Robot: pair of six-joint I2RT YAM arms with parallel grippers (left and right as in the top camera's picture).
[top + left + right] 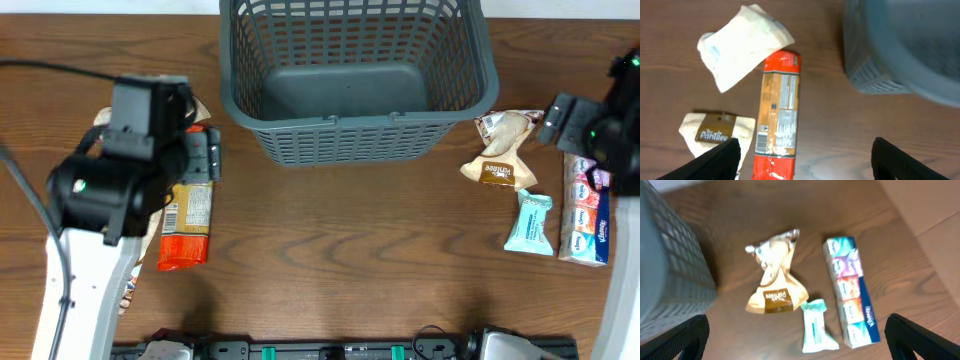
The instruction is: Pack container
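**Both tools wide and empty; basket has nothing in it yet**

Dark wood-grain tabletop [330, 260] carries everything. The container [350, 140], a grey lattice basket, stands at the top centre of the overhead view with nothing inside, so packing looks barely begun.

At the left of that view lie a long red-orange packet [777, 115], a white pouch [742, 42] and a beige packet [715, 132]. At the right lie a second beige packet [774, 280], a small teal packet [814, 327] and a strip of tissue packs [850, 290].

The left tool [805, 162] hangs over the red-orange packet, fingers spread wide with nothing between them. The right tool [800, 342] is just as wide and empty above the right-hand items.

The step in hand looks like a first pick. For the long packet:

- Grip across its narrow width near the middle so neither end droops.
- Keep the fingers clear of the beige packet just beside it.
- Lift above the flared rim before crossing.
- Let go low inside the basket.
- Send only one arm over the basket at a time, so the two arms do not meet.
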